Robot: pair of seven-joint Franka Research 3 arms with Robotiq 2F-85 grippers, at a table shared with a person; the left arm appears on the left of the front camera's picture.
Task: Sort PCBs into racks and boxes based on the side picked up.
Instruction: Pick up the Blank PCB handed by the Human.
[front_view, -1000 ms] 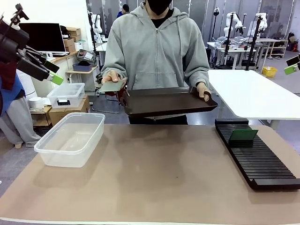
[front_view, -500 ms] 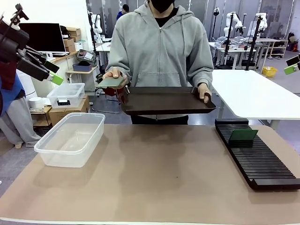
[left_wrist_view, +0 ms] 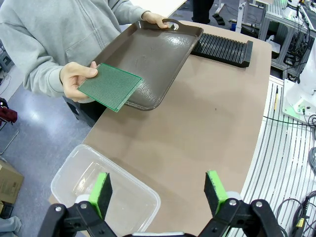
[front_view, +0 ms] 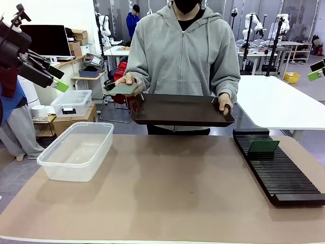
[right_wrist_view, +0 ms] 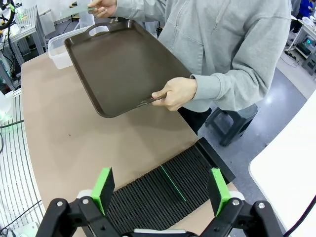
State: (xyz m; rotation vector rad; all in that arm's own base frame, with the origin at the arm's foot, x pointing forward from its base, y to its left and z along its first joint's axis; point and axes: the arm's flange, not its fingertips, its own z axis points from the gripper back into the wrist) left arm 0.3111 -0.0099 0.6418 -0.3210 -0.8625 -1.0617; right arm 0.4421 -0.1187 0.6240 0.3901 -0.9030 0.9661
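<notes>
Showing one PCB (front_view: 263, 147) leaning in a far slot of the rack (front_view: 284, 178). Holding a second PCB (left_wrist_view: 109, 87) flat in a person's hand (left_wrist_view: 74, 81) at the lifted brown tray's (left_wrist_view: 153, 54) end, well apart from both sets of fingers. Hovering the left gripper (left_wrist_view: 157, 190) over the clear tub (front_view: 76, 150) and the right gripper (right_wrist_view: 162, 187) over the rack, both spread wide, gripping nothing.

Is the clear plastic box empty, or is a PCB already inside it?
Empty: the box has a bare bottom, seen through its clear walls.

Grey floor (front_view: 12, 178); white table (front_view: 277, 104) at right; dark monitor (front_view: 48, 39) against white wall (front_view: 61, 12) at left.
</notes>
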